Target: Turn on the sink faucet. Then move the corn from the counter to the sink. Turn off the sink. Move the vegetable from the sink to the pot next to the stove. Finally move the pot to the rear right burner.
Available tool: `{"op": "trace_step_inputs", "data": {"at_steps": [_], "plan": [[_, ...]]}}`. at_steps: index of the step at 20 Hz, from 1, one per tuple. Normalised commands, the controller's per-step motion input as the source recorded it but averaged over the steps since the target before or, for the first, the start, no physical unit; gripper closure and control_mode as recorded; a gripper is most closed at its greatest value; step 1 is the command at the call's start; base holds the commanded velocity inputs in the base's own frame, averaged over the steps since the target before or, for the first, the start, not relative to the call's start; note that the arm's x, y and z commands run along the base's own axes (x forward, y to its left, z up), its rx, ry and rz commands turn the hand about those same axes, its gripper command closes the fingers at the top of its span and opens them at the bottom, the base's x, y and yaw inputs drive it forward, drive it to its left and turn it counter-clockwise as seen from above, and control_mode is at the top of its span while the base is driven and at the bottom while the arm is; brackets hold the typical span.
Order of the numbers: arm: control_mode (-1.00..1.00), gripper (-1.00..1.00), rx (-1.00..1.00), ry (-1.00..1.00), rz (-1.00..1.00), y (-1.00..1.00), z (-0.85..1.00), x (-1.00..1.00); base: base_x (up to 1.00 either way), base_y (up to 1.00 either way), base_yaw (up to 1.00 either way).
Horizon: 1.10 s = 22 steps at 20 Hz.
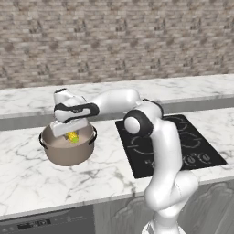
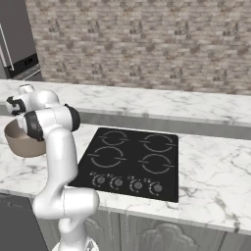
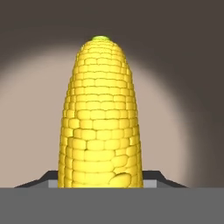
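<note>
Brick wall (image 1: 114, 36) fills the top of the left base view, with a white marble counter (image 1: 27, 169) running below it across the frame. At left of centre stands the pot (image 1: 68, 153), round and beige-grey, with small dark handles on its sides. The white arm reaches from the lower right up and over to the left, and its hand hangs just above the pot's mouth. The gripper (image 1: 72, 135) points down into the pot, and the yellow corn (image 1: 73, 137) shows right under it, inside the rim. The stove (image 1: 183, 141) lies to the right of the pot, a flat black panel partly hidden behind the arm.

From the right base view, the same counter (image 2: 211, 162) spreads over the middle of the frame. The stove (image 2: 132, 162) sits at centre, with four white ring markings and a row of round knobs (image 2: 128, 184) along its near edge. The pot (image 2: 22, 144) is at the far left edge, half covered by the arm's upper links. A dark appliance (image 2: 17, 39) stands in the upper left corner.

Looking along the hand, the corn (image 3: 103, 118) stands tall in the middle of the frame, its greenish end at the top. Behind it lies the pale floor of the pot (image 3: 175, 122), with the darker wall above. The two dark fingertips (image 3: 43, 180) rise at either side of the cob's base and touch it, so the gripper is pinching the corn.
</note>
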Motion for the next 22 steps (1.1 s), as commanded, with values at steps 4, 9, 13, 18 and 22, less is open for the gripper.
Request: {"op": "trace_step_inputs", "data": {"at_steps": [4,9,13,18,22], "plan": [[-1.00,-1.00,0.00,0.06,0.00,0.08,0.00,0.12,0.00,0.00,0.00],[-1.00,-1.00,0.00,0.02,0.00,0.02,0.08,0.01,0.00,0.00,0.00],[-1.00,-1.00,0.00,0.00,-0.02,-0.04,0.24,-0.46,0.00,0.00,0.00],[-1.00,-1.00,0.04,0.00,-0.07,-0.41,0.29,-0.83,0.00,0.00,0.00],[-1.00,-1.00,0.09,-0.04,-0.09,-0.80,0.27,-0.78,0.00,0.00,0.00]]}}
